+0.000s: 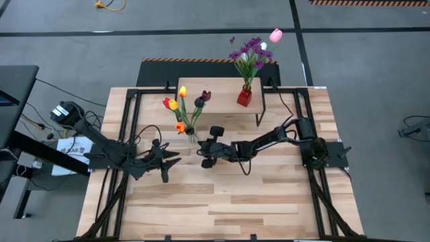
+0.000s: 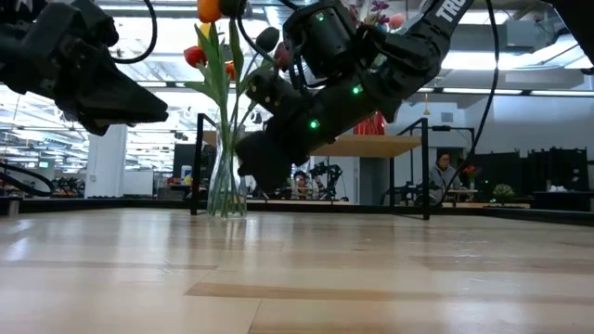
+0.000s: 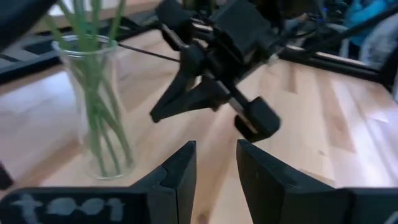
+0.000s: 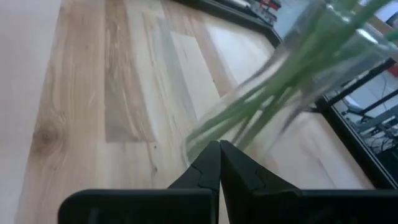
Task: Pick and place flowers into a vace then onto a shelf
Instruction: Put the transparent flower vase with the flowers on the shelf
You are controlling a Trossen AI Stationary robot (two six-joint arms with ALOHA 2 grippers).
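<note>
A clear glass vase [image 1: 191, 134] stands on its base on the table, holding tulips [image 1: 183, 107] with yellow, red, orange and dark heads. A red vase [image 1: 244, 98] with a purple sprig [image 1: 250, 52] and a pink tulip [image 1: 275, 35] stands on the wooden shelf [image 1: 222, 87]. My right gripper [image 1: 205, 156] is shut, its tips close beside the lower part of the glass vase [image 4: 273, 93]. My left gripper [image 3: 214, 168] is open and hovers above the table just on the near-left of that vase [image 3: 93, 124], empty. My right gripper [image 4: 219, 155] points its shut fingers at the lower part of the glass vase from the table's right side. I cannot tell whether the tips touch the glass.
The shelf stands at the table's far edge on thin black legs [image 2: 427, 167]. Black frame rails [image 1: 121, 134] run along the table's left and right sides. Bare wood [image 1: 228, 202] lies between the grippers and the near edge. People sit in the room beyond [image 2: 445, 181].
</note>
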